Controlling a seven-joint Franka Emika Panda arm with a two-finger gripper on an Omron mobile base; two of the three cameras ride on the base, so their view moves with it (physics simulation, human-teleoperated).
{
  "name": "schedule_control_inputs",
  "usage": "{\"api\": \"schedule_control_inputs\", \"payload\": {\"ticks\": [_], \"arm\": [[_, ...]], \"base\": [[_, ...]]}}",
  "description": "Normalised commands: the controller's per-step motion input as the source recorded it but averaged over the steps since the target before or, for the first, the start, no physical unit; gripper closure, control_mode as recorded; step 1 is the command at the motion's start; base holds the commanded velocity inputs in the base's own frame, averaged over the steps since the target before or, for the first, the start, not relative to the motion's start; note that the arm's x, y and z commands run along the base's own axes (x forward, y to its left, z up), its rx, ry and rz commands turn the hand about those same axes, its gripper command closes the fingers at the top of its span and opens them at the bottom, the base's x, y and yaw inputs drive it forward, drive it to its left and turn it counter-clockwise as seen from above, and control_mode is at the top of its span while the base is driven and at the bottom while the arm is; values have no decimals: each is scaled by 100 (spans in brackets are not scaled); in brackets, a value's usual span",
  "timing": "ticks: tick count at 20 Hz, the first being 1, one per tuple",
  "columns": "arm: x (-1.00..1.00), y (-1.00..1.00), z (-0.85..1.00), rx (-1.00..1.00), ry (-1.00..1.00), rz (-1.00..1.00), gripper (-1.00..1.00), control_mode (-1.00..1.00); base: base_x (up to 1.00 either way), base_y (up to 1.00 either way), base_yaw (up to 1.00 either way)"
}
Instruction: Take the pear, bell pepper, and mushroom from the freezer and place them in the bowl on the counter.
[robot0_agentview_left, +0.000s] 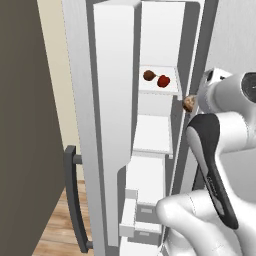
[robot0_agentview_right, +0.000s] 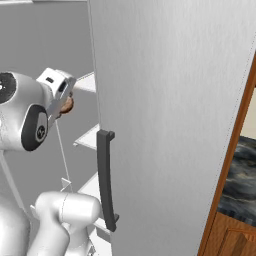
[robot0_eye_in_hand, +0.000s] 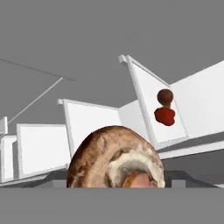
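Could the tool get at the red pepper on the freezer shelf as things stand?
Probably not yet. The tool already carries a mushroom, so nothing is free to grasp with. The pepper lies exposed on the open freezer shelf beside a brown round item.

We see the brown mushroom up close (gills facing us); the red bell pepper sits on a freezer shelf.

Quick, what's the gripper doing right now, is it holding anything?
Gripper: closed on the mushroom, out in front of the freezer shelves.
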Motion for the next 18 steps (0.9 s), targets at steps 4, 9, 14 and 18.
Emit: {"api": "schedule_control_inputs", "payload": {"ticks": [4, 9, 14, 18], "arm": [[-86, -18, 0, 0, -10, -9, 100, -100], [-61, -17, 0, 2, -1, -1, 100, -100], [-58, -9, 1, 25, 1, -21, 100, -100], [-77, -17, 0, 48, 0, -48, 100, -100]], "base": [[0, 0, 0], [0, 0, 0], [0, 0, 0], [0, 0, 0]]}}
